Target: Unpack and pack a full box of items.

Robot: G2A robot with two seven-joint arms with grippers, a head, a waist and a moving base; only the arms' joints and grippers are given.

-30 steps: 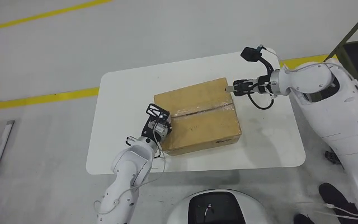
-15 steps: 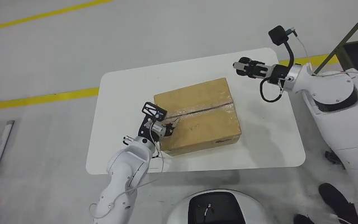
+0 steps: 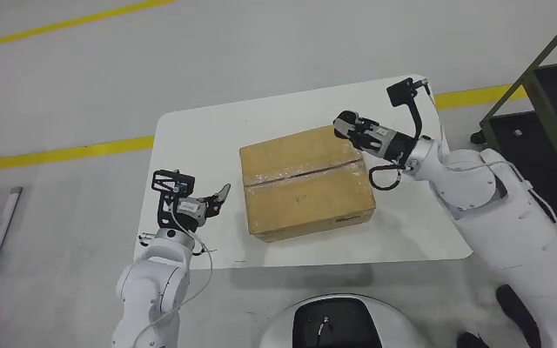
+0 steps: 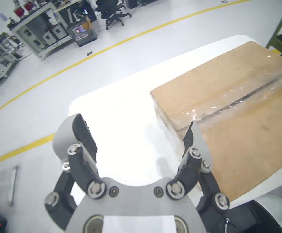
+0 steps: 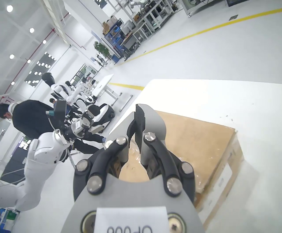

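While the left claw [image 4: 134, 122] gapes near the taped cardboard box [image 3: 305, 178], the right claw [image 5: 138, 111] is clenched.

White table [image 3: 191, 148] (rounded corners) bears one taped cardboard box [image 3: 305, 178].

You're working at a white table [image 3: 191, 148] with rounded corners, standing on a pale grey floor. A yellow floor line [image 3: 70, 152] runs in under the table's far left edge, and a second yellow line [image 3: 78, 20] crosses the floor well beyond the far edge. Off the table's right edge stands a dark metal rack [image 3: 522, 130]. A short grey bar [image 3: 8, 217] lies on the floor well off the left edge. Farther out you can see a black office chair [image 4: 112, 10], a loaded workbench [image 4: 35, 18], a potted plant [image 5: 100, 49] and another white table [image 5: 106, 82].
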